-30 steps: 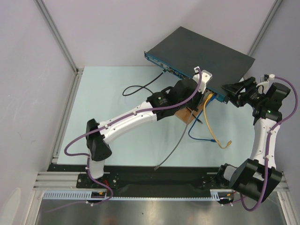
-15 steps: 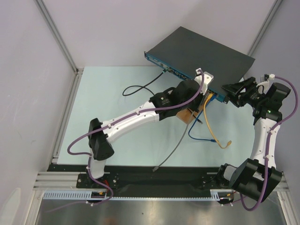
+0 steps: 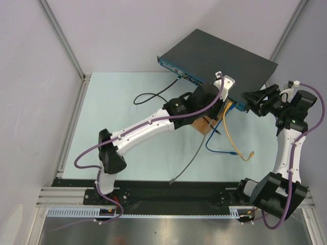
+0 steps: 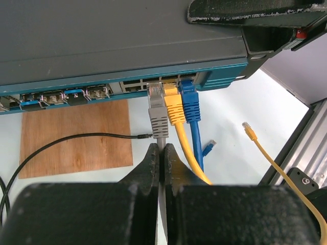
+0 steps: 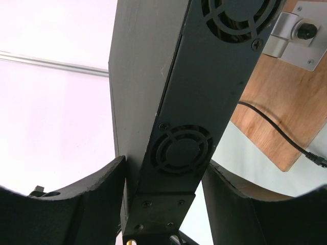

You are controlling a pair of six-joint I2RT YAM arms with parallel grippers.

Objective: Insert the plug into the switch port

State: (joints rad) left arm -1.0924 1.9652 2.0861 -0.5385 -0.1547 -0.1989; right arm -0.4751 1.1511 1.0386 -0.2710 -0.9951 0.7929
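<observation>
The switch [image 3: 219, 53] is a flat dark grey box with a teal-blue front face [image 4: 102, 84] bearing a row of sockets. My left gripper [image 4: 160, 148] is shut on the grey cable just behind the grey plug [image 4: 158, 109]. The plug's tip sits just in front of a socket, beside a yellow plug [image 4: 172, 102] and a blue plug [image 4: 189, 102]. In the top view the left gripper [image 3: 220, 98] is at the switch's front, its fingers hidden under the wrist. My right gripper [image 5: 164, 163] clamps the switch's vented right end [image 5: 199, 76], also in the top view [image 3: 249, 99].
A brown wooden board [image 3: 207, 125] lies under the left wrist in front of the switch. A black cable [image 3: 153, 95] runs from the front face. The grey cable [image 3: 191, 158], a blue cable and a yellow cable with a loose end [image 3: 250, 153] trail over the mat.
My left wrist has moved slightly up and right, toward the switch's front face, with the grey cable in it. The right arm has not moved.
</observation>
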